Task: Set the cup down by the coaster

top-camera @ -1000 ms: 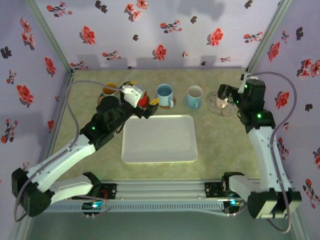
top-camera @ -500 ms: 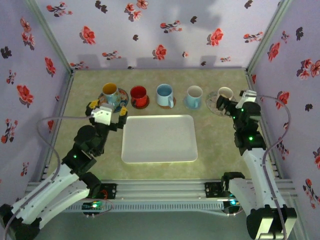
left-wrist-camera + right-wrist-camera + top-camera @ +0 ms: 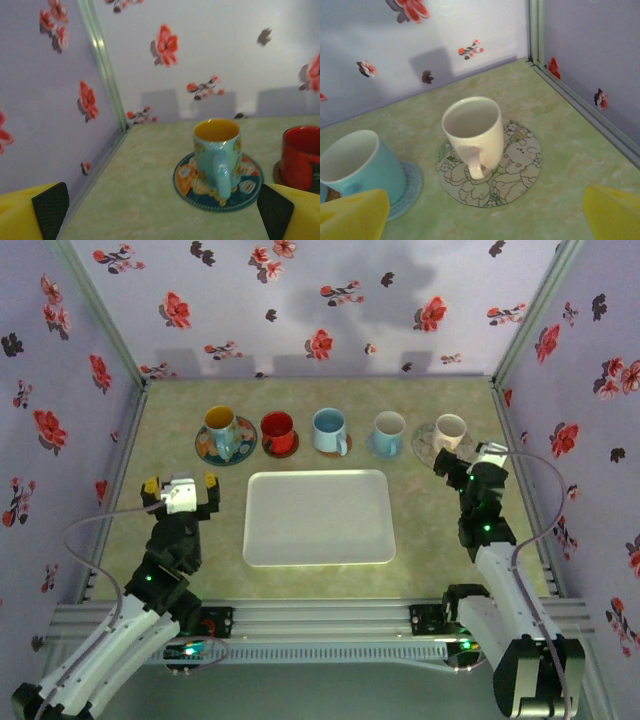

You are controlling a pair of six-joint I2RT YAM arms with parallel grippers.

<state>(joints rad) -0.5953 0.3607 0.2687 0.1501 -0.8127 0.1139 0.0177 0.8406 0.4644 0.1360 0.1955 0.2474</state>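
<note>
Five cups stand in a row at the back, each on a coaster. The cream cup [image 3: 450,429] [image 3: 472,129] rests upright on a floral coaster [image 3: 430,443] [image 3: 520,170] at the right end. My right gripper [image 3: 468,461] [image 3: 482,216] hangs open just in front of it, touching nothing. At the left end a teal cup with a yellow inside [image 3: 220,428] [image 3: 217,150] sits on a patterned coaster [image 3: 205,447] [image 3: 192,182]. My left gripper [image 3: 180,484] [image 3: 162,215] is open and empty, well in front of that cup.
Between them stand a red cup [image 3: 277,428] [image 3: 300,155], a blue cup [image 3: 329,428] and a pale blue cup [image 3: 389,428] [image 3: 360,165]. A white tray [image 3: 318,517] lies mid-table. Floral walls enclose the left, back and right sides.
Both arms pulled back toward the near edge. The left gripper left the red cup's side; the right gripper drew away from the cream cup, which now stands free on its coaster.
</note>
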